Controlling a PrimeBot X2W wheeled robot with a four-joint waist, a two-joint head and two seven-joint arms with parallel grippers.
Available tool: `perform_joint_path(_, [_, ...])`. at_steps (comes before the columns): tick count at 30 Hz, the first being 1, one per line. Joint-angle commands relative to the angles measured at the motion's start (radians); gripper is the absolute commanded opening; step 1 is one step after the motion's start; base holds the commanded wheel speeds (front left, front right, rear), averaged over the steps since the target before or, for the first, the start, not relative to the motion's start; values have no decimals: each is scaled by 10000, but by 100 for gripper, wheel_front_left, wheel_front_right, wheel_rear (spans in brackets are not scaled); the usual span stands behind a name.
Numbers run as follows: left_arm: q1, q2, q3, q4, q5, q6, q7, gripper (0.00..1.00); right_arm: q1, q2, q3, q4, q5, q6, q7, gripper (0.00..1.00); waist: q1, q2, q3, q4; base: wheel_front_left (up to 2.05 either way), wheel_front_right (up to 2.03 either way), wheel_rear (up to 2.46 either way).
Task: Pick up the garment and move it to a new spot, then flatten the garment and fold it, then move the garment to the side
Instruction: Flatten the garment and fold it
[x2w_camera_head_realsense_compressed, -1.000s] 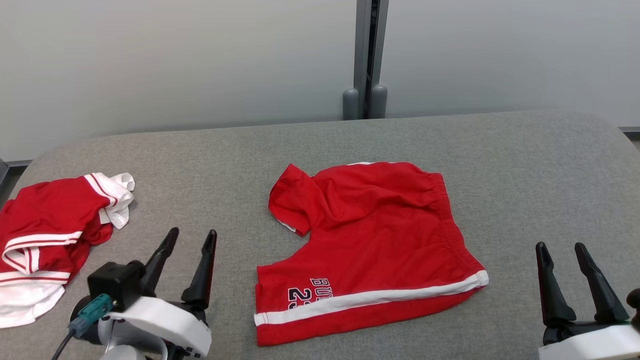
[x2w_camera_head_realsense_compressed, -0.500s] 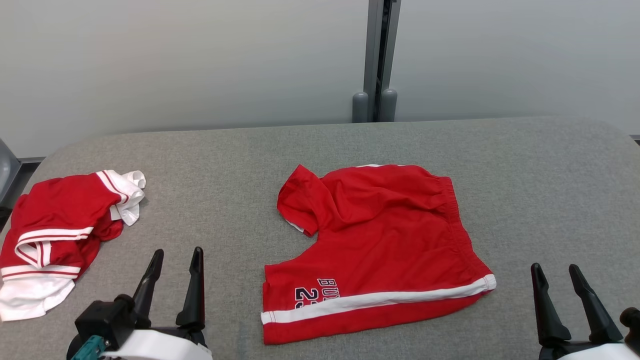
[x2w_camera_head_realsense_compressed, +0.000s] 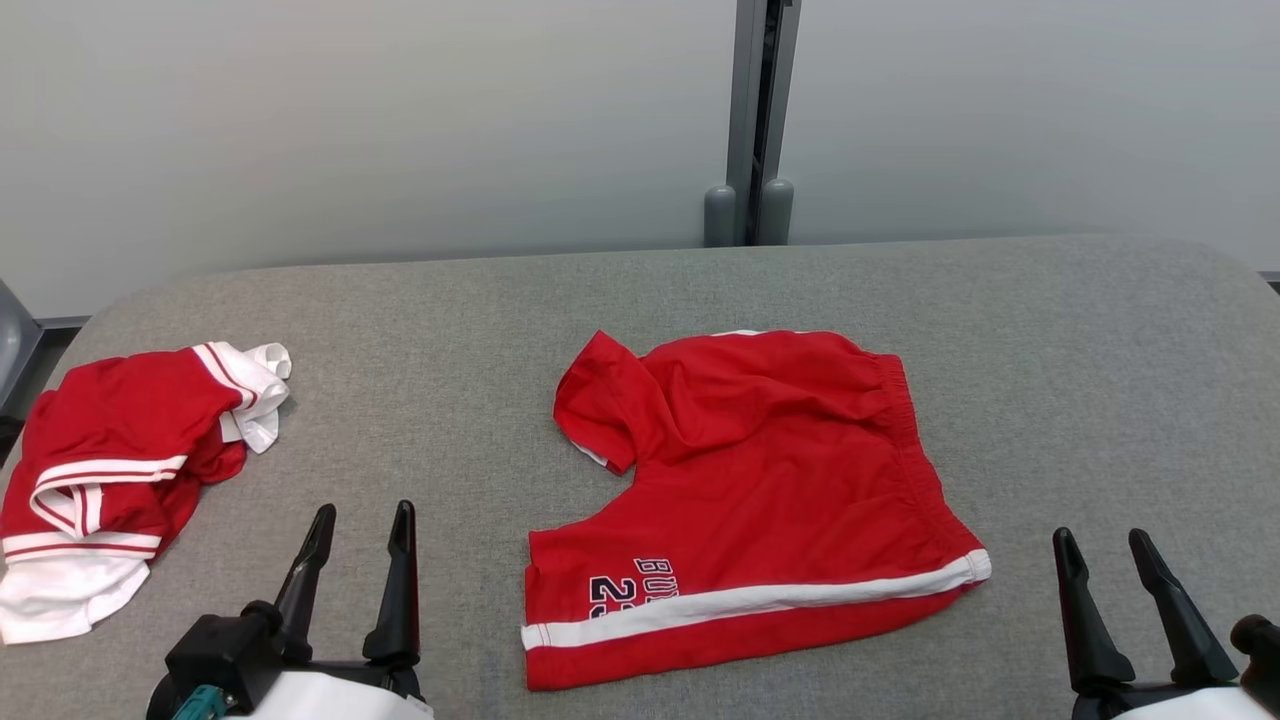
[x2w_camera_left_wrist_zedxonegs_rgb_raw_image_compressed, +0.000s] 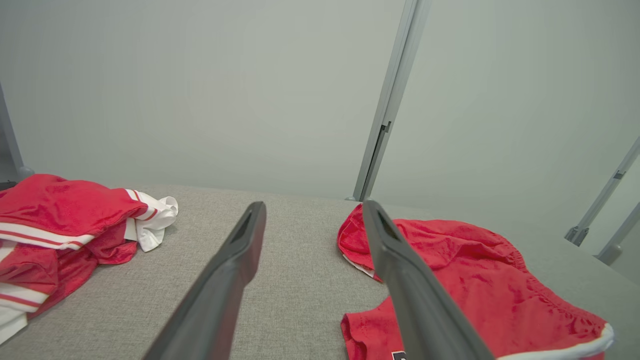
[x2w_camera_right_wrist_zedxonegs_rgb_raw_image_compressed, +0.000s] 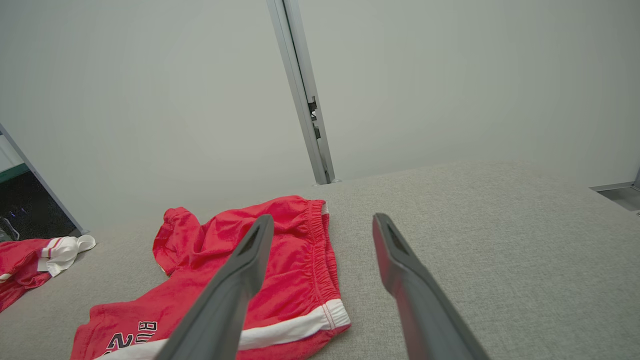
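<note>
Red shorts lie mid-tabletop, mostly flat, with one leg rumpled up at the left. A second red-and-white pile sits well apart at far left.

Left end effector and right end effector hover at the near edge, jaws spread, holding nothing.

Judgement: the cloth looks light, thin and limp. It will likely drape and drag rather than slide cleanly. The best holds seem to be the gathered waistband and the corners of the white-striped hem, pinched through all layers.
</note>
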Motion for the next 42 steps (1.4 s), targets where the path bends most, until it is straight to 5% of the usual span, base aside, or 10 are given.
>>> perform_joint_path(1, [114, -40, 85, 41, 105, -72, -16, 100, -86, -73, -20, -8, -23, 21, -31, 100, 0, 0, -11, -4, 0, 0, 0])
perform_joint_path(14, [-123, -244, -150, 469, 14, -403, 835, 100, -316, -679, 103, 68, 184, 21, 805, 100, 0, 0, 26, -17, 0, 0, 0])
perform_joint_path(30, [-857, 461, -1093, -239, -853, -348, 5411, 100, -2700, -1669, 1458, 2173, 2076, 21, 4782, 100, 0, 0, 1379, -21, 0, 0, 0])
perform_joint_path(42, [-1401, 555, -1843, -267, -1179, -341, 7647, 100, -3641, -1786, 2022, 2637, 2328, 21, 5493, 100, 0, 0, 1942, 143, 0, 0, 0])
